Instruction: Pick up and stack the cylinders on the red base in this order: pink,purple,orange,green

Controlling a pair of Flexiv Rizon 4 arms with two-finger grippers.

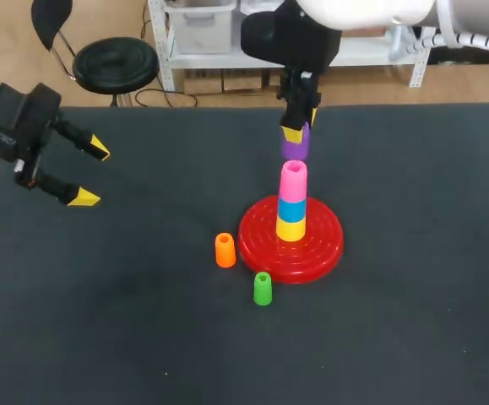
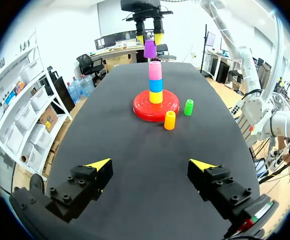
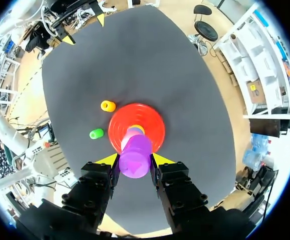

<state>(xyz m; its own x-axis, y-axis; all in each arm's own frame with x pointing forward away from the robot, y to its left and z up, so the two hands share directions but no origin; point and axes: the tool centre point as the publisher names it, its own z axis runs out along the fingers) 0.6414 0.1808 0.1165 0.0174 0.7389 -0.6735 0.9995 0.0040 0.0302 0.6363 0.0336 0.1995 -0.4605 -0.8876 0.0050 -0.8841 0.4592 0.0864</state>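
The red base [image 1: 312, 249] [image 2: 145, 111] [image 3: 154, 124] carries a stack of yellow, blue and pink cylinders, the pink cylinder [image 1: 293, 180] [image 2: 155, 70] on top. My right gripper [image 1: 297, 133] [image 3: 134, 161] is shut on the purple cylinder [image 1: 295, 144] [image 2: 150, 48] [image 3: 134, 157], holding it just above the pink one. The orange cylinder [image 1: 225, 250] [image 2: 170, 120] [image 3: 107, 105] and the green cylinder [image 1: 263, 288] [image 2: 188, 107] [image 3: 96, 133] stand on the table beside the base. My left gripper [image 1: 90, 173] [image 2: 151, 163] is open at the table's far left, with nothing between its fingers.
The dark table [image 1: 413, 321] is bare apart from these things. Its back edge lies well behind my right gripper.
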